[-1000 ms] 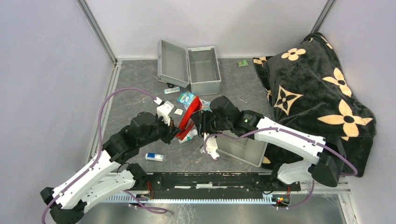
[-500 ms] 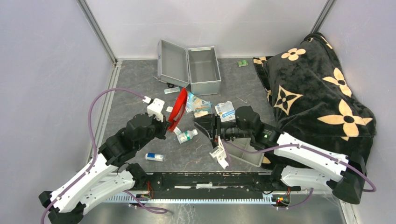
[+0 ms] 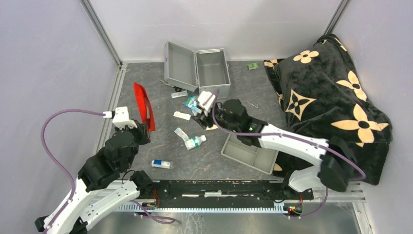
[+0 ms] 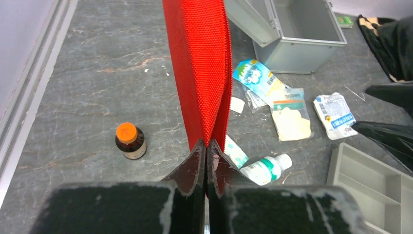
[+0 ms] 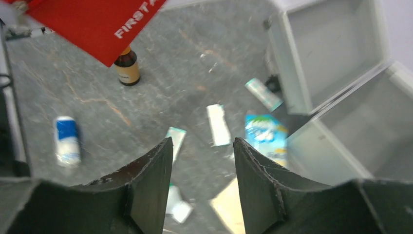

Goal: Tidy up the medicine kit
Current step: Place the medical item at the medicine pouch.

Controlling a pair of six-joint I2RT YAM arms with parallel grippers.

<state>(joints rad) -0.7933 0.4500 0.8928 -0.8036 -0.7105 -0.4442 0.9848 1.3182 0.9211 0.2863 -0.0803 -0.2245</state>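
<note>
The medicine kit (image 3: pixel 212 70) is a silver-grey metal case standing open at the back centre, its lid (image 3: pixel 179 66) swung to the left; it looks empty in the left wrist view (image 4: pixel 297 29) and the right wrist view (image 5: pixel 336 53). My left gripper (image 3: pixel 141 127) is shut on the edge of the red first-aid pouch (image 3: pixel 144 105) and holds it up on edge at the left (image 4: pixel 199 63). My right gripper (image 3: pixel 201 116) is open and empty, hovering over loose packets just in front of the case (image 5: pixel 202 144).
Loose on the table are a white-green bottle (image 3: pixel 195 142), a blue-white tube (image 3: pixel 161 164), a sachet (image 3: pixel 182 115), a blue packet (image 3: pixel 193 102) and a brown orange-capped bottle (image 4: pixel 129 141). A grey divided tray (image 3: pixel 248 153) lies front right. A black flowered blanket (image 3: pixel 331 97) fills the right side.
My left gripper carried the red pouch from the middle to the far left. My right gripper drew back from the pouch, then moved toward the case. Several small items now lie uncovered.
</note>
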